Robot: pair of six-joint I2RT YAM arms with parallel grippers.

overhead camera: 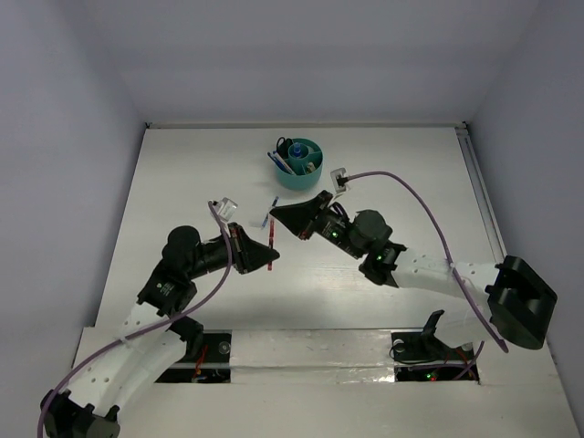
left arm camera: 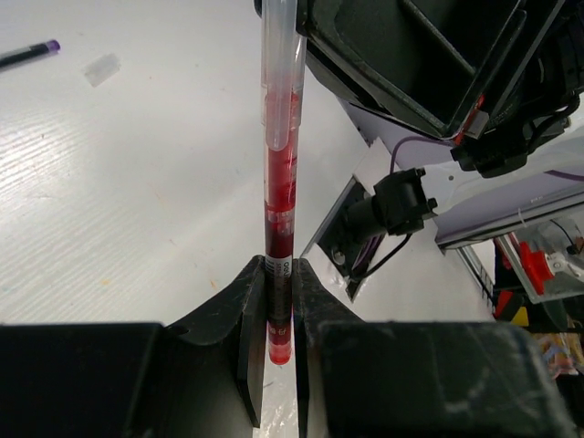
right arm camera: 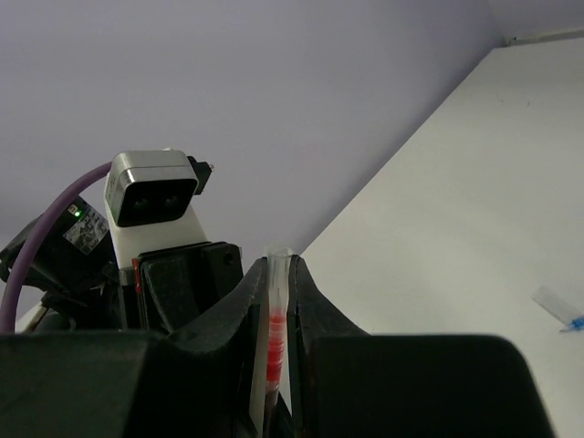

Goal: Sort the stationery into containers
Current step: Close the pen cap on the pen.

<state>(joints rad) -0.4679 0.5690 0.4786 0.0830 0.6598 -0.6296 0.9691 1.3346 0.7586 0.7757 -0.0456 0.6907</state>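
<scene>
Red pen (left arm camera: 278, 182) clamped at opposite ends by left gripper (left arm camera: 278, 271) and right gripper (right arm camera: 276, 266)

- 1 round teal plastic cup (overhead camera: 297, 180) w/ dividers
- 1 slim red pen (left arm camera: 278, 210)
- 1 slim dark pen (left arm camera: 26, 55)
- 1 sm. clear plastic bit (left arm camera: 102, 68)
- 2 blk grippers: left gripper (left arm camera: 278, 283), right gripper (right arm camera: 276, 274)

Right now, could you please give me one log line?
left claw: shut on red pen | right claw: shut on red pen

White table (overhead camera: 182, 182) bears teal cup (overhead camera: 297, 181), dark pen (left arm camera: 26, 55) and pale bit (left arm camera: 102, 68).
</scene>
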